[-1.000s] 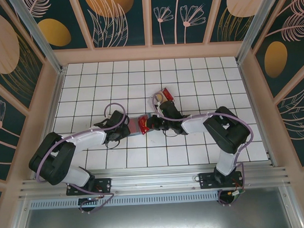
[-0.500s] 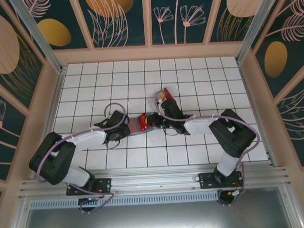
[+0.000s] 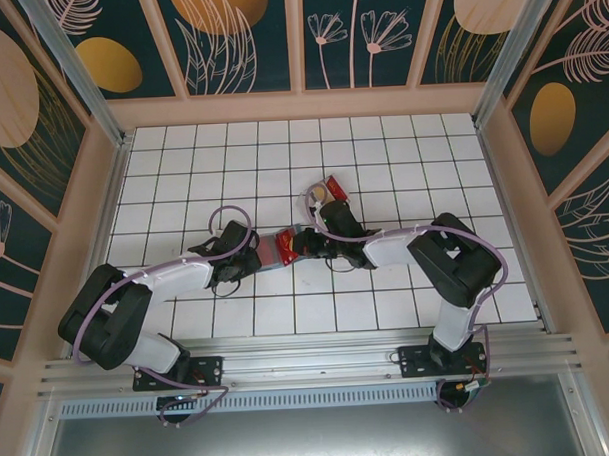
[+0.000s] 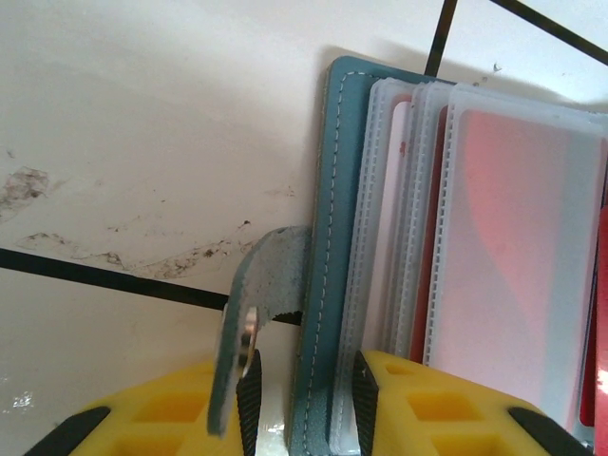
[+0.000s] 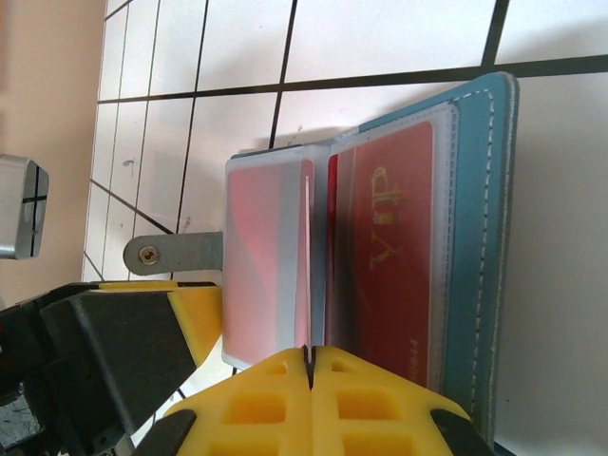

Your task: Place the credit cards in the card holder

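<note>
The left gripper (image 4: 306, 391) straddles the teal cover edge of the card holder (image 4: 323, 190). The right gripper (image 5: 310, 359) is pinched tight on one of its clear sleeves, a red credit card (image 5: 389, 256) sleeved just right of the fingers. Beneath lies a scuffed white tiled table (image 4: 142, 142); beyond stand dark floral wall panels (image 3: 248, 40).
</note>
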Robot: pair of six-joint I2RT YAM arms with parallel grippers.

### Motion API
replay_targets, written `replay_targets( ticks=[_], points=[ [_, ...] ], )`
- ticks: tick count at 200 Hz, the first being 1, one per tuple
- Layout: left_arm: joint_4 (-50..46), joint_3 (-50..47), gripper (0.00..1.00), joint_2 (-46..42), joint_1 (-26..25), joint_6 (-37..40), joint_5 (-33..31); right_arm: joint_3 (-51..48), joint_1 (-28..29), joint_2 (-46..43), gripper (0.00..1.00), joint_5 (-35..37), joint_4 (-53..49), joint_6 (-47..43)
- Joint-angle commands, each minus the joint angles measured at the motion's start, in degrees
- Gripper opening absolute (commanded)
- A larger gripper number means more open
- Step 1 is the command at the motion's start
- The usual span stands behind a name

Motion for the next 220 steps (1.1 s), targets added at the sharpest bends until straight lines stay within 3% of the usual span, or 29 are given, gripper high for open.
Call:
replay_targets(
  ticks=[1, 220],
  points=[
    [1.0, -0.9, 0.34, 2.1, 0.0, -0.6, 1.7, 1.1, 0.2, 0.2, 0.05, -1.4, 1.8, 0.7],
    [0.6, -0.1, 0.34, 2.4, 0.1, 0.0, 1.6, 6.6, -0.6, 7.0, 0.05, -3.7, 0.6, -2.2]
  ],
)
